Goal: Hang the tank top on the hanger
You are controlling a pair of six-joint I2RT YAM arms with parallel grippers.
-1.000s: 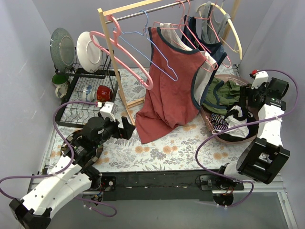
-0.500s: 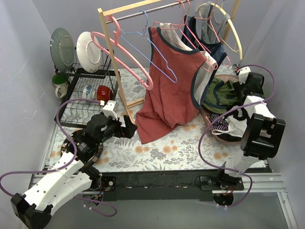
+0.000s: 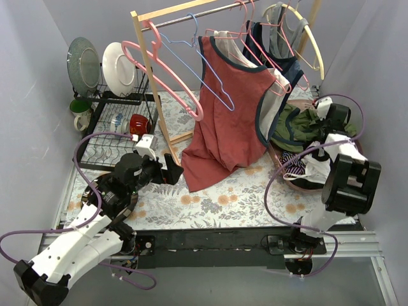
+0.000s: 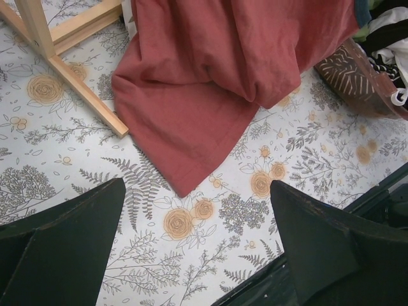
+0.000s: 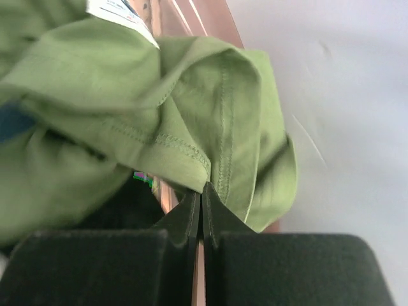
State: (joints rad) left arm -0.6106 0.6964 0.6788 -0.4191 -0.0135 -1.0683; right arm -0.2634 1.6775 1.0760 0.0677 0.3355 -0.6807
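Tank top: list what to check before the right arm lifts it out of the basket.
1. Right gripper at the hem of the tank top: ok.
2. Cloth caught between its shut jaws: ok.
3. Left gripper open and holding nothing, ready to help: ok.
4. Hanger bare and hooked on the rail: ok.

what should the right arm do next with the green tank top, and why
Probably raise the right gripper slightly: its jaws look closed right at a hem of the bunched tank top, and fabric is pinched. A small lift would start it out of the basket.
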